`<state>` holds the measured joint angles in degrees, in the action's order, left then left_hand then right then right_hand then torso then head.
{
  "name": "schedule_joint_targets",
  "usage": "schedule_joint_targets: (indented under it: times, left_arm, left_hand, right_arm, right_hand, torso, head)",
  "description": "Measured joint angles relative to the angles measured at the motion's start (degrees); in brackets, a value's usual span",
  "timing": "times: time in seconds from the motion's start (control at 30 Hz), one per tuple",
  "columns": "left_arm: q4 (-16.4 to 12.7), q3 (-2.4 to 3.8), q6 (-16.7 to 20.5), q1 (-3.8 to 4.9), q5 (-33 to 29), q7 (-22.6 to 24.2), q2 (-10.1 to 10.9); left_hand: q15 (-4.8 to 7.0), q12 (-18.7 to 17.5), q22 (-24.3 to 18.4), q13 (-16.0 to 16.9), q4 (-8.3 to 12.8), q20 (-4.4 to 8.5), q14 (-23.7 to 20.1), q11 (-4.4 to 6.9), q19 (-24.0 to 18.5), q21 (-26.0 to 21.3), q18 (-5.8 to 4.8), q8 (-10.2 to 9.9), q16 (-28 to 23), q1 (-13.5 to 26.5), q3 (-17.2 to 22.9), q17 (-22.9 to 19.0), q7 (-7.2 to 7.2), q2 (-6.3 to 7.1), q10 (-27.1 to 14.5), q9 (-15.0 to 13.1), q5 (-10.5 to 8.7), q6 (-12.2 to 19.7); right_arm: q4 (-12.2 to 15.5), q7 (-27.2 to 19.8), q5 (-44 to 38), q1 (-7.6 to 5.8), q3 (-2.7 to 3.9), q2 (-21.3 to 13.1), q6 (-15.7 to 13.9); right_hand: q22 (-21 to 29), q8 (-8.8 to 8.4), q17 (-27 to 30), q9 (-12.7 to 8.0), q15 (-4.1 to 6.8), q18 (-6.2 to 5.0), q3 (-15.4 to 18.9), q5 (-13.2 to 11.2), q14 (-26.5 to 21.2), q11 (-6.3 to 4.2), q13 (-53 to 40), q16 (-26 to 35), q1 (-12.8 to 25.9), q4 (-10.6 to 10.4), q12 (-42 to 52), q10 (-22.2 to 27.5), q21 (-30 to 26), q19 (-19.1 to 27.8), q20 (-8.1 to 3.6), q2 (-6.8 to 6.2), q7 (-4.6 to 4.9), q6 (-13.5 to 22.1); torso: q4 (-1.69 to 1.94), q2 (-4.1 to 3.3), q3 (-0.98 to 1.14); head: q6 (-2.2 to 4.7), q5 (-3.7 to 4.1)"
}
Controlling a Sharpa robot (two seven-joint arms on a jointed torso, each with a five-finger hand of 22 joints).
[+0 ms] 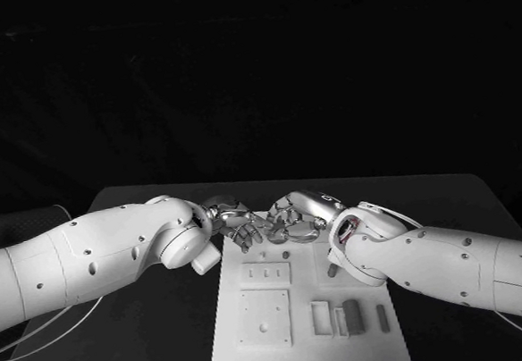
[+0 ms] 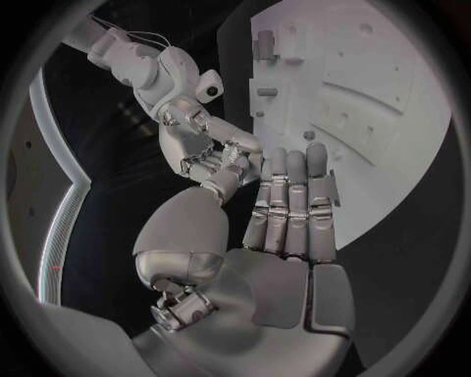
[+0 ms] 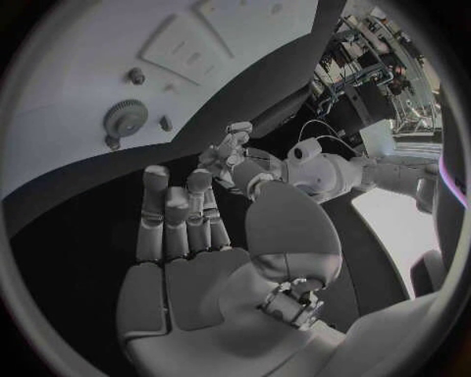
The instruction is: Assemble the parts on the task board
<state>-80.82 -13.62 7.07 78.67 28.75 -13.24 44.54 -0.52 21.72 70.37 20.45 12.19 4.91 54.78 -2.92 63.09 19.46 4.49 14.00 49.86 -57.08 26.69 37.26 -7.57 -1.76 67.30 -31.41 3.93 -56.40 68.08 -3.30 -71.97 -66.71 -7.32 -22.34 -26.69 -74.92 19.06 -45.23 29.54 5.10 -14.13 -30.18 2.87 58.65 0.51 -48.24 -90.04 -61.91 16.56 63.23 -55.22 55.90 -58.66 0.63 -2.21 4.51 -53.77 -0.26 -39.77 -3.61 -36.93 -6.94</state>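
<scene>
The left hand (image 1: 234,221) and the right hand (image 1: 295,217) are brought close together above the far end of the task board (image 1: 308,318), with their fingertips near each other or touching; which of the two cannot be told. In the left wrist view the fingers (image 2: 290,196) are seen stretched out side by side, and in the right wrist view the fingers (image 3: 177,216) are likewise straight and close together. Whether a part is pinched between the hands cannot be told. A gear (image 3: 125,118) is seen lying on the board, with small pegs (image 3: 136,75) beside it. Several upright parts (image 1: 341,320) stand in the near half of the board, which lies on the black table (image 1: 164,337).
</scene>
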Motion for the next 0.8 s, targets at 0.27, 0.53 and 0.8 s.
schedule_joint_targets:
  times: [0.27, 0.53, 0.8]
  left_arm:
    - [0.1, -0.02, 0.7, -0.03, -0.3, 0.2, -0.1]
    - [0.2, -0.04, 1.6, -0.05, -0.7, 0.3, -0.1]
    - [0.3, 0.02, 2.6, 0.01, -0.8, 0.4, -0.1]
  left_hand:
    - [0.33, -0.5, 0.6, 0.0, 0.6, 0.21, 0.7, 0.31, 0.4, 0.0, -0.07, 0.6, 0.2, -1.2, 1.6, 0.3, 0.41, -0.34, 1.2, 0.1, -0.24, -0.8]
    - [0.63, -0.8, 1.2, 0.3, 1.2, 0.61, 1.4, 0.43, 1.0, 0.0, -0.67, 1.6, 0.3, -2.3, 3.9, 0.7, 1.0, -0.33, 3.3, 0.2, 0.04, -2.0]
    - [0.75, -1.2, 1.8, 0.4, 1.6, 0.82, 1.7, 0.7, 1.2, 0.0, -0.77, 1.6, 0.7, -2.6, 5.1, 1.2, 1.24, -0.2, 4.1, 0.2, 2.37, -2.7]
  right_arm:
    - [-0.1, 0.0, 0.0, -0.03, 0.03, 0.1, 0.0]
    - [-0.3, 0.3, 0.0, -0.06, 0.05, 0.2, 0.0]
    - [-0.4, 0.7, 0.0, -0.01, -0.01, 0.1, 0.2]
  right_hand:
    - [0.0, 0.04, 0.0, 0.0, -0.02, 0.02, 0.0, 0.0, 0.0, 0.0, 0.0, 0.0, 0.0, 0.0, 0.0, 0.0, 0.0, 0.0, 0.0, 0.0, 0.06, 0.1]
    - [0.0, -2.53, 0.1, -0.9, -0.47, 0.33, 0.0, 0.0, -0.2, 0.97, 0.1, 0.0, -0.3, 0.0, 0.0, -0.3, 0.0, 0.0, 0.01, -1.54, 2.46, 2.5]
    - [0.0, -4.68, 0.1, -1.9, -1.81, 0.11, 0.4, 0.0, -0.2, 2.18, 0.1, 0.0, -0.3, 0.0, 0.0, 0.6, 0.0, 0.1, 0.11, -2.55, 3.2, 3.3]
  torso:
    - [0.01, 0.0, 0.0]
    - [0.02, 0.0, -0.03]
    - [0.03, 0.01, -0.05]
  head:
    - [0.14, -0.02]
    - [-0.06, 0.07]
    - [-0.03, 0.03]
